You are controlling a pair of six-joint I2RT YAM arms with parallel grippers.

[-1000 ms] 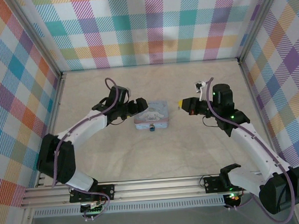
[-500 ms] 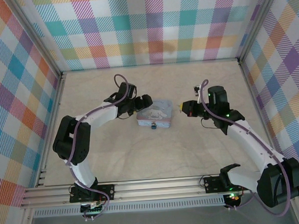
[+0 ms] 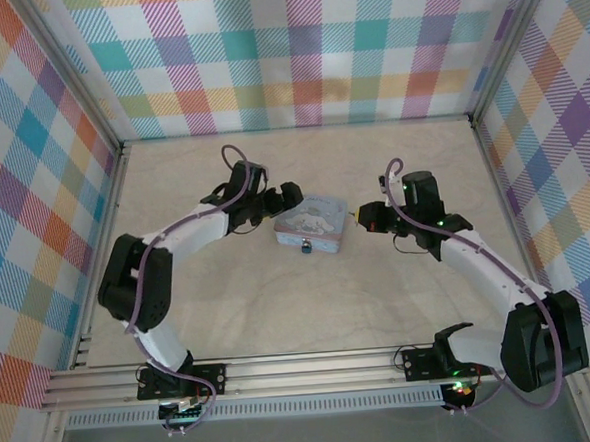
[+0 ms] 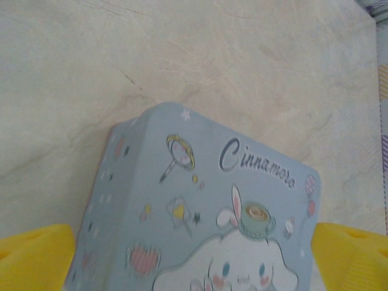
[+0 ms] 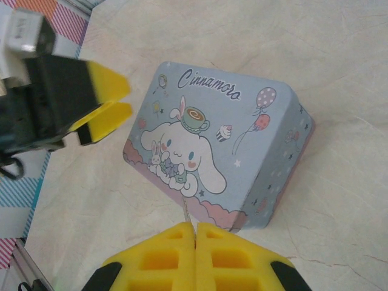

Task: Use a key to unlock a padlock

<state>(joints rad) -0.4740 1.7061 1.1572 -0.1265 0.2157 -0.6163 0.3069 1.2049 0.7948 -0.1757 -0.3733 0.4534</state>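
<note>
Two arms close on a pale blue cartoon tin at the middle of the table, the left gripper at its far-left corner and the right gripper just off its right side; the padlock, a tiny dark speck, sits at the tin's near edge, facing the arm bases. The left gripper stands wide open, its yellow fingers spread to either side of the tin's end, apparently to brace the box so that it does not slide when the lock is worked; whether they touch the tin's walls cannot be told. The right gripper's jaws are pressed flat together, and a thin sliver juts from between them toward the tin, most likely the key held edge-on and pointed forward for insertion. The overhead camera gives the layout: which side carries the padlock, and that the right gripper lies beside the tin, not yet in line with the lock; the left wrist camera adds the spread of its own fingers around the lid; the right wrist camera adds the closed pinch, the sliver, and the left gripper across the lid, its two yellow tips looking nearly together from that angle.
</note>
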